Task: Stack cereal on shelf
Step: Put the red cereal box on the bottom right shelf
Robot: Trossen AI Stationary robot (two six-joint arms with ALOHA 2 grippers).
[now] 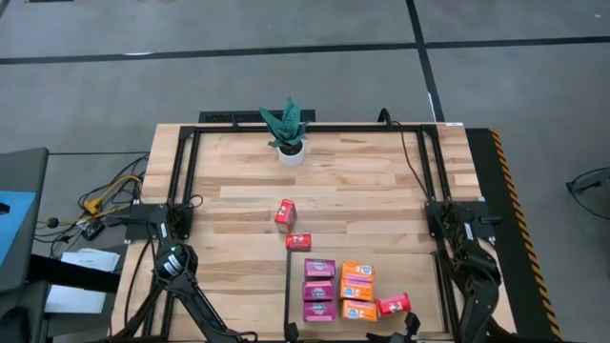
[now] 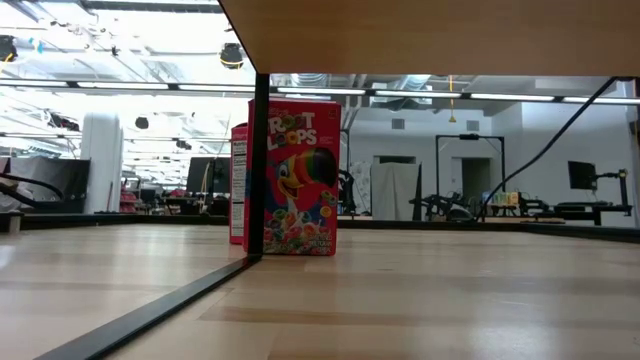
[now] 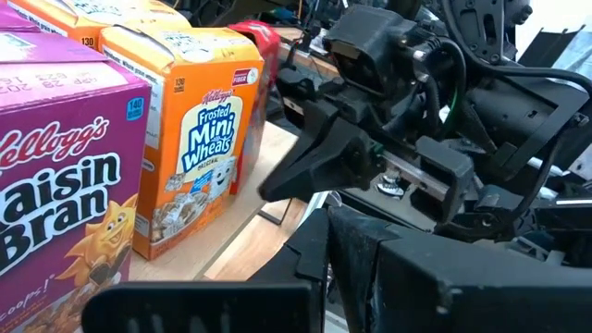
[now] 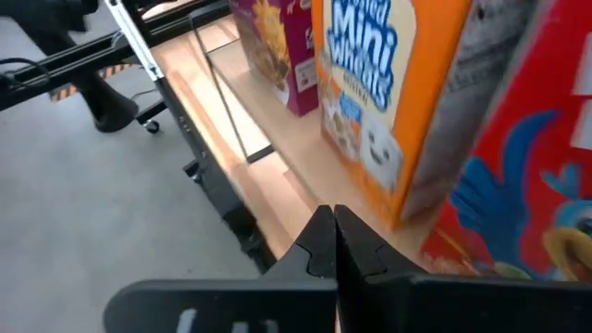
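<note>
On the table (image 1: pixel 381 181), the shelf (image 1: pixel 288 286) lay as a light wood panel with a thin black border at the near edge, right of the middle. On it stood three purple boxes (image 1: pixel 318 289) in a column, touching one another, and just beside them three orange boxes (image 1: pixel 356 290) in a second column. A red box (image 1: pixel 393 305) stood upright at a slight angle, to the right of the near end of the orange column, touching or nearly touching it.

Two more red boxes were off the shelf on the bare table: one (image 1: pixel 285 213) near the middle of the table, the other (image 1: pixel 297 242) a little nearer, just beyond the shelf's far left corner. In the low view they stood upright, one (image 2: pixel 299 177) in front with its printed face showing and the second (image 2: pixel 238 183) partly hidden behind it. A potted plant (image 1: pixel 287 131) stood at the far edge, well apart from all the boxes.

Both arms were folded low at the near edge. The left tool (image 3: pixel 328 222) sat near the shelf's near left corner, its fingers closed and holding nothing, as far as the crowded wrist view allowed. The right tool (image 4: pixel 334 242) sat near the red box on the shelf, its two fingers pressed together and empty
</note>
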